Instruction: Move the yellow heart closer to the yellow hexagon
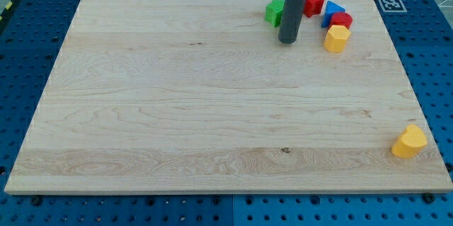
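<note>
The approach is not yet begun: my tip (287, 42) rests on the table (177, 98) at the view's top, just beside the green block (274, 11) and near the yellow hexagon (337, 38). The yellow heart (409, 142), as I read its shape, lies well apart at the bottom right corner. There is no grasping tool, only a rod, so nothing opens or closes. Next I should circle below the heart and push it upward. No containers show.
</note>
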### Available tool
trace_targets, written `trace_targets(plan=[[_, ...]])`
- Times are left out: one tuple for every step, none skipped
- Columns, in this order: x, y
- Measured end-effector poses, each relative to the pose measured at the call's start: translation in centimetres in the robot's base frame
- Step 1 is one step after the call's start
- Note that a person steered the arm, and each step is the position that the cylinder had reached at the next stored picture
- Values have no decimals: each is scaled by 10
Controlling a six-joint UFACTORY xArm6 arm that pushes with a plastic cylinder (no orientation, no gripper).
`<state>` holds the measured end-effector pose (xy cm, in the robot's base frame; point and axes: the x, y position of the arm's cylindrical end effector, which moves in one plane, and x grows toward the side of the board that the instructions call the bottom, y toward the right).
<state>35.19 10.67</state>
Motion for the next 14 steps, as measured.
trace_targets(plan=[[18,8],[52,8],[85,11],[124,14],[172,16],[219,33],[259,66],[267,122],[265,154],[249,156],[228,156],[209,155],[189,141],[175,116]])
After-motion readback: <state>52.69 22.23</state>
